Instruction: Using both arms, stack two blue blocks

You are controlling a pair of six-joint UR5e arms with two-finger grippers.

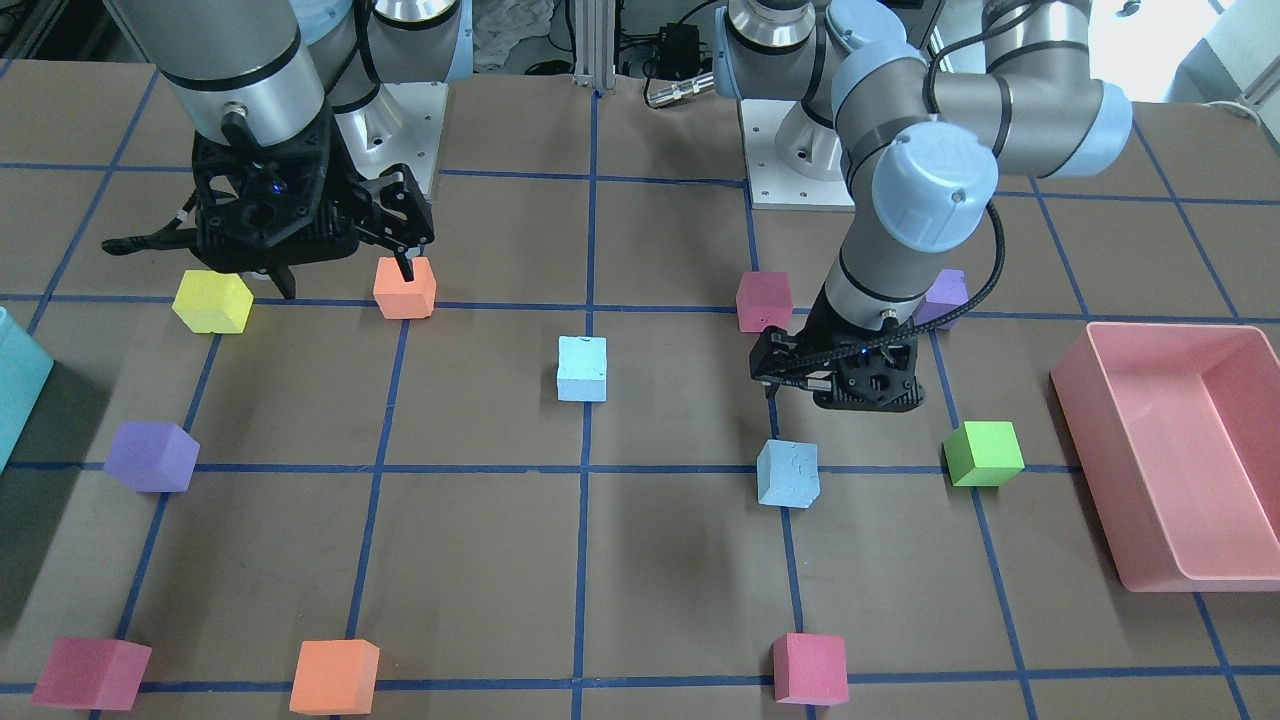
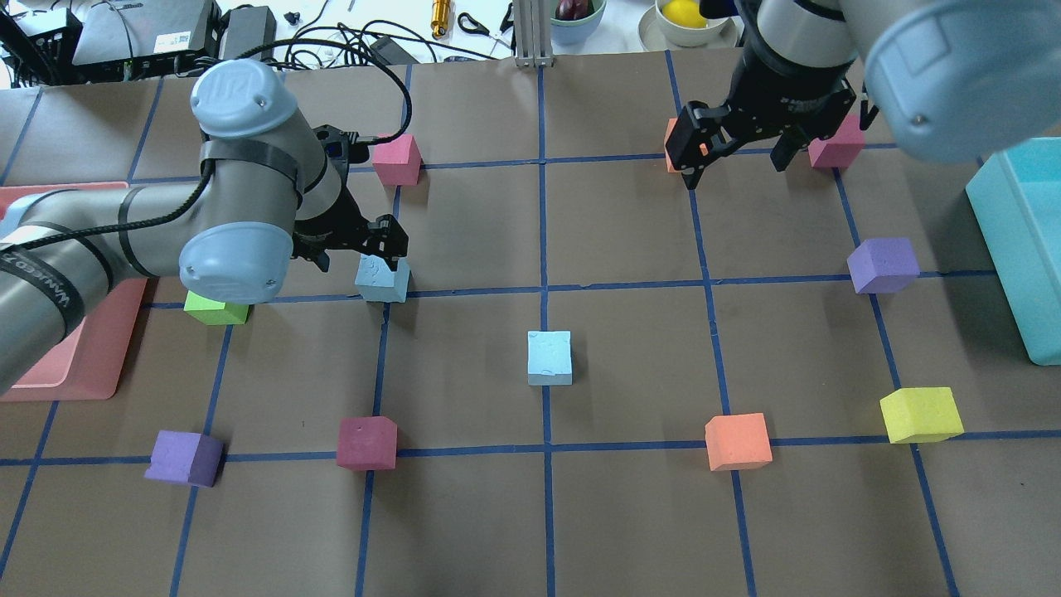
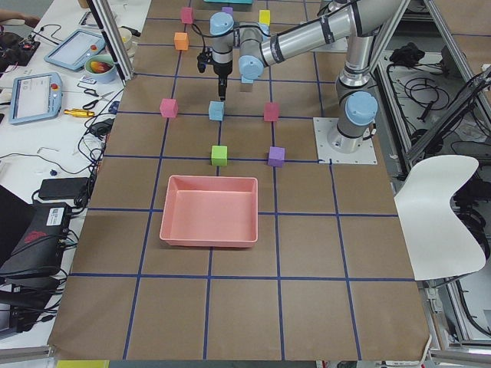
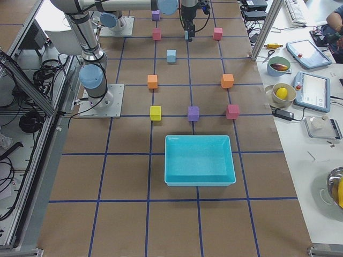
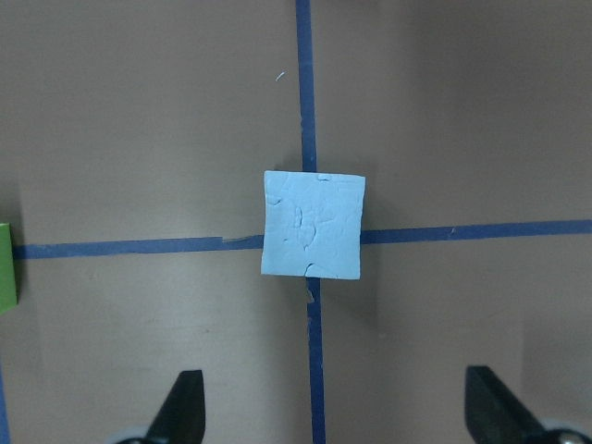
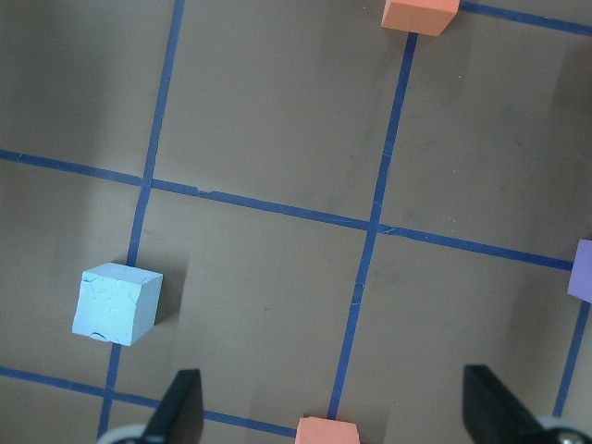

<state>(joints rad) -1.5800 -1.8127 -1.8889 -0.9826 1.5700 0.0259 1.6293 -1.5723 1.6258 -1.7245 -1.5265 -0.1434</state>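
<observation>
Two light-blue blocks lie apart on the table. One blue block [image 1: 582,368] [image 2: 549,357] is at the table's middle. The other blue block [image 1: 788,473] [image 2: 383,278] sits on a tape crossing. My left gripper [image 1: 835,385] [image 2: 356,245] hovers over this second block, open and empty; the left wrist view shows the block [image 5: 313,224] just ahead of the spread fingers [image 5: 185,407]. My right gripper [image 1: 345,265] [image 2: 738,162] is open and empty, high over the far side, near an orange block [image 1: 405,288]. The right wrist view shows the middle blue block [image 6: 117,302] to the left.
A pink tray [image 1: 1170,330] [image 2: 83,365] is on my left side and a teal bin [image 2: 995,249] on my right. Yellow [image 1: 212,301], green [image 1: 985,453], purple [image 1: 152,456], maroon [image 1: 764,300] and orange blocks are scattered around.
</observation>
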